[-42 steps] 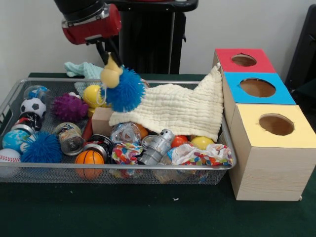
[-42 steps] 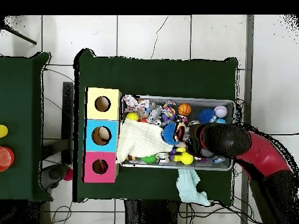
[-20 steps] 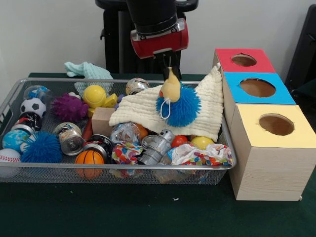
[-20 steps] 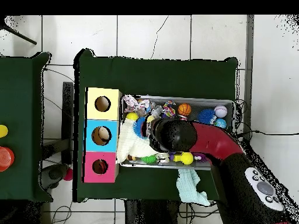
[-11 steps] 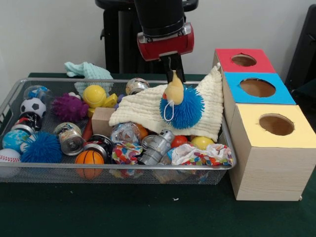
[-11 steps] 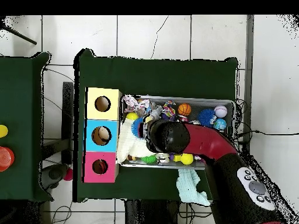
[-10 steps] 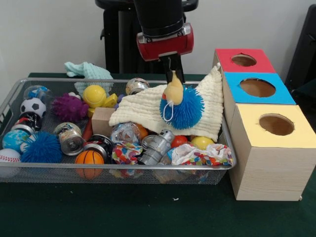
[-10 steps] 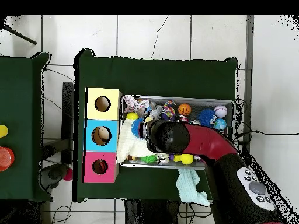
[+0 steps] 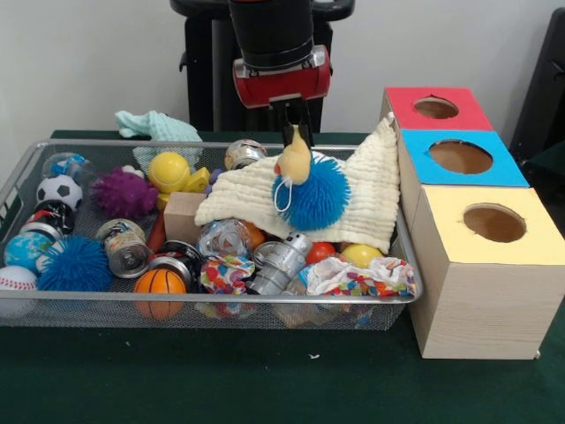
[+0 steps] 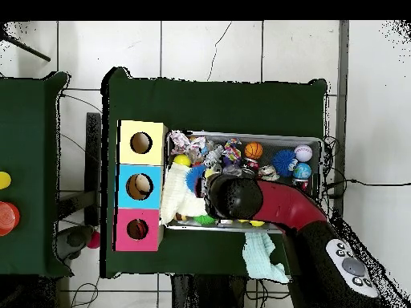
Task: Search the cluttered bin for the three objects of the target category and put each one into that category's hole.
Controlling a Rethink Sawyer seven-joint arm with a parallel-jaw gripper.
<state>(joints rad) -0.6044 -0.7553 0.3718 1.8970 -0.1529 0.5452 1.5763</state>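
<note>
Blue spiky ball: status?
Gripper shut on blue spiky ball, hanging above the cream cloth. Not yet over any hole. Blue box nearest.

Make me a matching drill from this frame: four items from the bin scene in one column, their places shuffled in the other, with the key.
Items:
1. blue spiky toy
2. basketball
3. soccer ball
4. yellow box

Places (front view):
A. at the bin's near rim, beside a soda can
B. nearest of the three boxes, right of the bin
C. hanging from the gripper above the cream cloth
D. by the bin's left wall, next to the purple spiky ball

Pairs: 1-C, 2-A, 3-D, 4-B
</note>
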